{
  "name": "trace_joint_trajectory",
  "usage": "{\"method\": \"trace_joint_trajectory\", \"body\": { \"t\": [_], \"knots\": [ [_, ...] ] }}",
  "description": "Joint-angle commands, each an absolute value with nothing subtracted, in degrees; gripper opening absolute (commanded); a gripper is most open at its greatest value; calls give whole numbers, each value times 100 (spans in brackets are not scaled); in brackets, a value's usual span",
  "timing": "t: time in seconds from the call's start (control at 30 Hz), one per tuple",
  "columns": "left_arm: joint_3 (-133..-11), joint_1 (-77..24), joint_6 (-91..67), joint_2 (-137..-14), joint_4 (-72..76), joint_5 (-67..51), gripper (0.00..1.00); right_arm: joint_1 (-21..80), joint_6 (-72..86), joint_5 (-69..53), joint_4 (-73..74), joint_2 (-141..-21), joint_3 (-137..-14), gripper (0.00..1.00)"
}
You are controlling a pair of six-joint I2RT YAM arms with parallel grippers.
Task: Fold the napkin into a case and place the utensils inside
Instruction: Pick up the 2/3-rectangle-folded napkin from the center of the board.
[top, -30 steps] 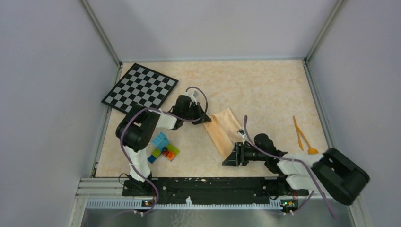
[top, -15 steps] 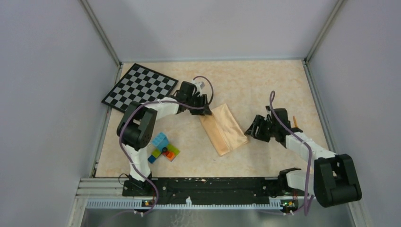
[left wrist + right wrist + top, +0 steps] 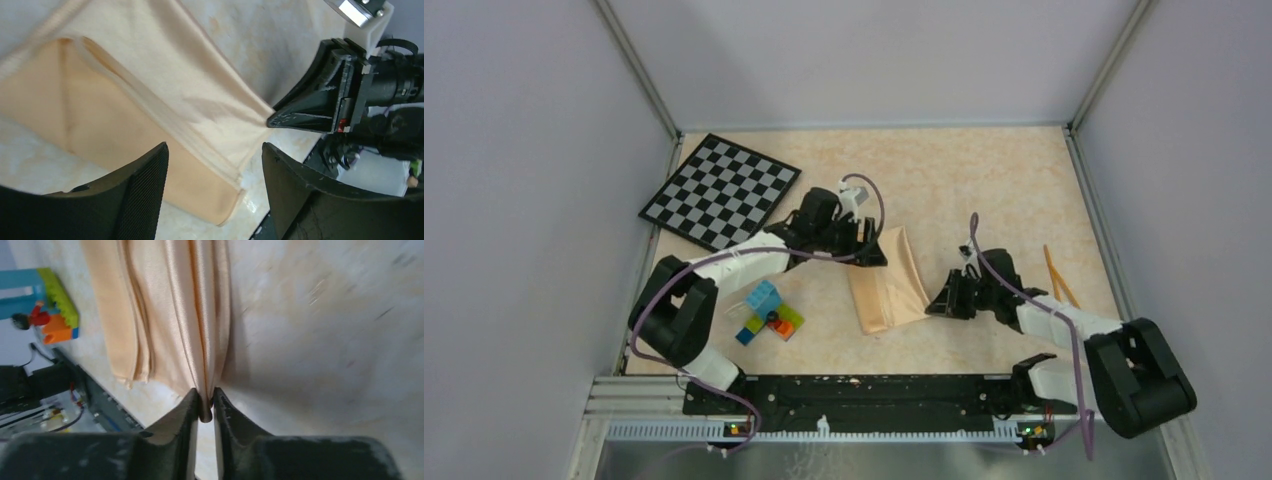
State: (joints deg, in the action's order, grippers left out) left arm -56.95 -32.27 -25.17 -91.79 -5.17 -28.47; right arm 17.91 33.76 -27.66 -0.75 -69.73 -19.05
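R grip (image 3: 205,401) clamped on napkin (image 3: 165,315) edge | L grip (image 3: 215,152) spread wide

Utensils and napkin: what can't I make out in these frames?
- utensils: top view, tiny; near ends hidden behind the right arm.
- napkin: top view, far corner covered by the left gripper; left wrist view crops its left side.
- table: right wrist view, motion-blurred.

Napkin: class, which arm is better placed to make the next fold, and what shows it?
Right, probably. The right gripper is shut on a near corner of the napkin, so it can draw the cloth over at once. The left gripper is open above the far end, holding nothing.
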Motion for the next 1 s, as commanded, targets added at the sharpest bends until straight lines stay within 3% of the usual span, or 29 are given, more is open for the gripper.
{"method": "trace_joint_trajectory", "body": {
  "t": [0.0,0.13,0.23,0.33,0.5,0.7,0.97],
  "knots": [
    [-5298,-4197,-2674,-8662,-124,-2277,74,2223,4516,-2957,-272,-5926,-1527,21],
    [-5065,-5164,-3094,-8556,-126,-880,75,1997,4320,-1509,1771,-4785,-2034,58],
    [-5381,-5979,-3557,-8883,-537,542,76,1041,4081,-1054,2432,-4861,-2379,69],
    [-6228,-6516,-4310,-9555,-1581,1721,76,344,3784,-1238,2574,-5324,-2673,69],
    [-7991,-7068,-5376,-10978,-3531,2705,75,220,4001,-412,3068,-5717,-3147,68],
    [-9620,-7271,-5903,-12255,-4816,3114,73,220,4029,-156,3190,-5649,-3210,66],
    [-10445,-7566,-6381,-13188,-5915,3565,64,220,3925,-557,2899,-5225,-3162,62]
  ]
}}
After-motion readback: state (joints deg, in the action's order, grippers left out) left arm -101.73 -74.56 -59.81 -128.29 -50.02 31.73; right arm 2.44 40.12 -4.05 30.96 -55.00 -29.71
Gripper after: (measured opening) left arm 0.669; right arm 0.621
